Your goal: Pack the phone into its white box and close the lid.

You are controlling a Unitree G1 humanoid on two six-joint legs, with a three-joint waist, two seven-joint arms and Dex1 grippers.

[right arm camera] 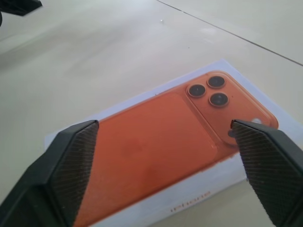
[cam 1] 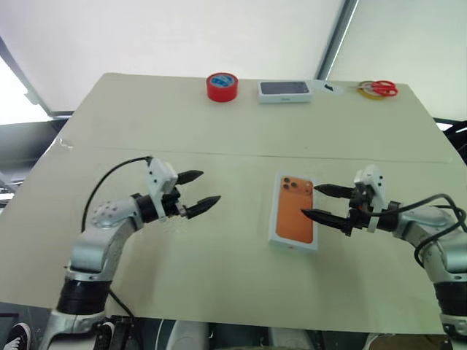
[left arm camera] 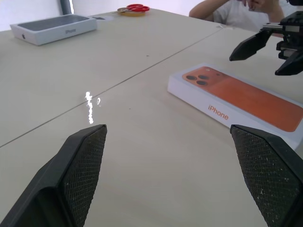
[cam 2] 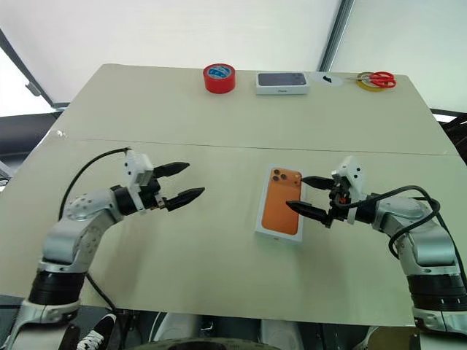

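With the lid (cam 1: 295, 209) closed on the white box (left arm camera: 189, 94), contents hidden, both claws apart

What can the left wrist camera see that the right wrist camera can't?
The left wrist view takes in the far side of the table: the white box with dark top, the red scissors, a person sitting beyond, and the right gripper with its fingers apart. The right wrist view instead gives a close look at the three printed lenses. Both show the lid with its orange phone print, lying flat on the table.
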